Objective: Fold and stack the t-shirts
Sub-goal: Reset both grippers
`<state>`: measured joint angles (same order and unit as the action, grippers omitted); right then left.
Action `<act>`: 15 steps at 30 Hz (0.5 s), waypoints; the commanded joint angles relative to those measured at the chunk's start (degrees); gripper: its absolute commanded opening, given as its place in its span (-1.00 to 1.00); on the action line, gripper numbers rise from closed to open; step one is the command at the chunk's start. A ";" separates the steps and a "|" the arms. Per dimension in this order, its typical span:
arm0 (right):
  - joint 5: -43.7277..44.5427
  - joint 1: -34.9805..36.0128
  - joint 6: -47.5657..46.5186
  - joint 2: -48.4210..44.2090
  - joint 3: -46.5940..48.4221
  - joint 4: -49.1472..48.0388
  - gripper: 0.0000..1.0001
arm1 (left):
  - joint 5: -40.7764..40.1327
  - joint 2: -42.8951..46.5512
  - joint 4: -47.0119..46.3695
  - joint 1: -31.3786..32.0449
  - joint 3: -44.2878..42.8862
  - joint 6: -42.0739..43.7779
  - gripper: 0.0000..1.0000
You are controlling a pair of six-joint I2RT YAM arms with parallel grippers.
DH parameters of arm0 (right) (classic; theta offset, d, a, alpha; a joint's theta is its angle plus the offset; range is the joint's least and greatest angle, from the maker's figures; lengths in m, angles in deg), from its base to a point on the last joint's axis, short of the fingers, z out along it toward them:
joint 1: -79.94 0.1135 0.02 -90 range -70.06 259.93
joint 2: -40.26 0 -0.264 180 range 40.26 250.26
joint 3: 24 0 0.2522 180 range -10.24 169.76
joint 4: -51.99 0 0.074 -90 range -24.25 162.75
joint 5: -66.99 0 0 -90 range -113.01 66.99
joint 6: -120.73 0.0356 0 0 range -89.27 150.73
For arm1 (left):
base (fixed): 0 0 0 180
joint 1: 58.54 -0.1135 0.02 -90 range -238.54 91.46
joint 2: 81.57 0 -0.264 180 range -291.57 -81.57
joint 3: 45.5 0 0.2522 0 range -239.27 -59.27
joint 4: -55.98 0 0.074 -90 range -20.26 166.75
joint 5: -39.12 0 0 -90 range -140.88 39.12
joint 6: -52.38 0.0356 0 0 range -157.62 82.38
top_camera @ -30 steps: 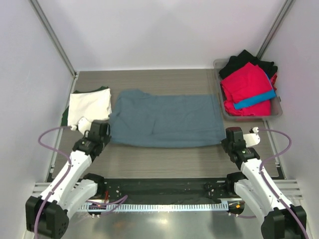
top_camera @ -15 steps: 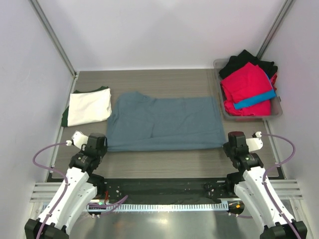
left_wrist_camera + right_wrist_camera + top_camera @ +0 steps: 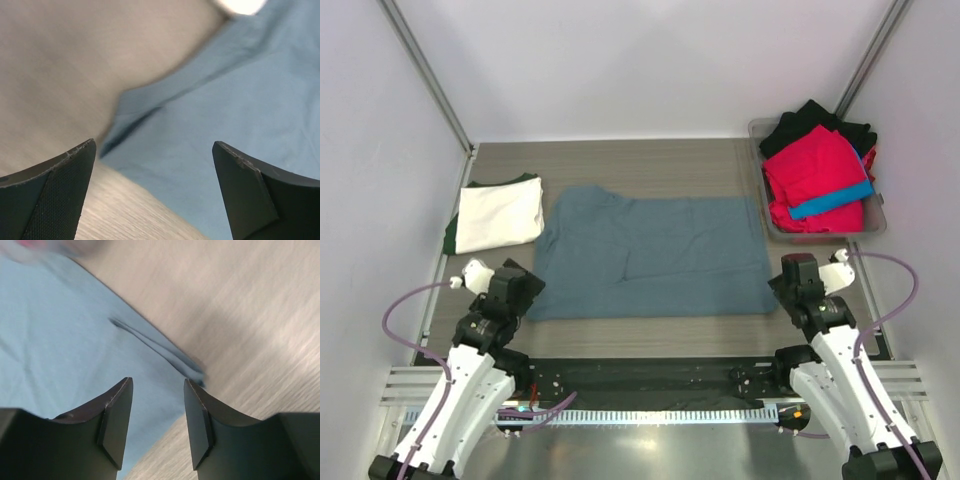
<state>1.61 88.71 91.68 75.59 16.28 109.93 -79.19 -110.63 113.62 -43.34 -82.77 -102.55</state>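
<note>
Item: blue-grey shirt (image 3: 650,255), spread flat across the middle of the table (image 3: 650,160), long side parallel to the near edge, collar end toward the left. Doubled layers show at both near corners, so it appears to be part-folded and laid square for the next fold. Left end effector (image 3: 154,147): jaws at full spread, nothing between them. It hangs just above the shirt's near-left corner, where a tucked edge meets bare wood. Right end effector (image 3: 157,382): jaws partly apart, also holding nothing, poised over the near-right corner and its layered hem. The mirrored stance, one arm to each near corner, suits a two-handed lift of that edge toward the far side. Stack: cream shirt (image 3: 500,215), folded, at the left edge of the table. It rests on a green shirt (image 3: 527,180), of which only a sliver shows at the far and left sides. This is judged to be the pile the blue-grey shirt will join. Stock awaiting folding: bin (image 3: 820,234) at the far right corner. It holds a red shirt (image 3: 815,165), a black shirt (image 3: 810,115) and a bright blue shirt (image 3: 830,200), all heaped loosely. Risk: a pinch may catch only the top layer at either corner and so undo the fold.
</note>
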 commanded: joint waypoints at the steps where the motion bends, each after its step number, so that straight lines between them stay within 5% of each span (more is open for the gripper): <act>1: 6.48 -0.16 -12.21 2.63 9.75 -2.69 0.01 | 6.41 -2.66 -11.25 -0.26 -6.27 16.86 0.99; 9: -5.79 -0.16 -32.11 13.96 21.62 -14.63 0.13 | 15.74 -17.86 -19.43 -0.17 -21.04 24.93 0.99; 13: -15.02 0.01 -37.03 21.26 26.29 -20.18 0.53 | 18.30 -28.31 -23.57 -0.26 -28.15 27.39 0.99; 15: -18.73 0.19 -38.01 25.82 29.88 -22.11 0.50 | 18.38 -36.19 -23.31 -0.35 -33.23 29.85 0.99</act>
<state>-9.10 88.71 59.95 98.43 40.96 94.28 -63.72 -139.20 95.24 -43.36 -109.83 -77.85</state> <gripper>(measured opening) 0.755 0.994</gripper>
